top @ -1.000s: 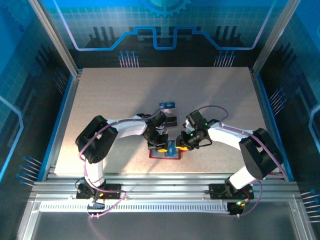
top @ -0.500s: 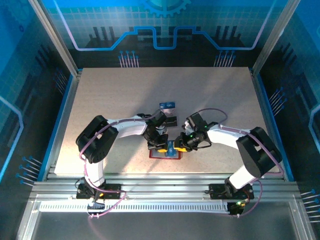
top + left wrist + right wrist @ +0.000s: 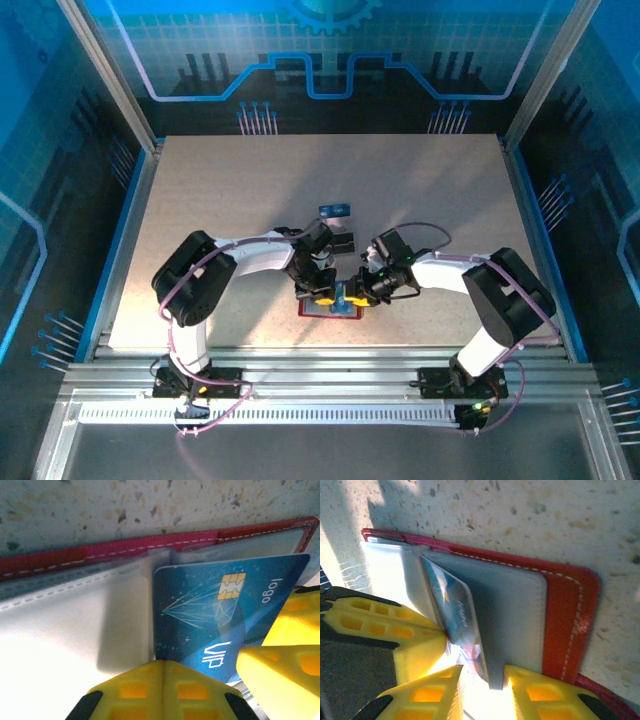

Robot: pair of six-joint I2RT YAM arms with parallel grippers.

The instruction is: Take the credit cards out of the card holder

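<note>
The red card holder [image 3: 308,312] lies open near the table's front edge, its pale grey pockets [image 3: 75,625] facing up. A blue credit card [image 3: 210,610] with a gold chip sticks partway out of a pocket, tilted. My left gripper [image 3: 163,662] is shut with nothing in it, its tips on the holder at the card's lower corner. My right gripper [image 3: 482,672] is open a little. The card's edge [image 3: 452,610] and a grey pocket flap [image 3: 510,630] stand between its fingers. In the top view the left gripper [image 3: 318,295] and right gripper [image 3: 352,293] meet over the holder.
Two more cards lie on the table [image 3: 220,200] behind the holder: a blue one with a white band [image 3: 335,211] and a dark one [image 3: 343,243]. The right gripper's yellow finger [image 3: 280,670] crowds the left wrist view. The table's front edge is just below the holder.
My right arm has shifted left, closer in over the holder, and its jaws have narrowed slightly. The left gripper has stayed put and shut.
</note>
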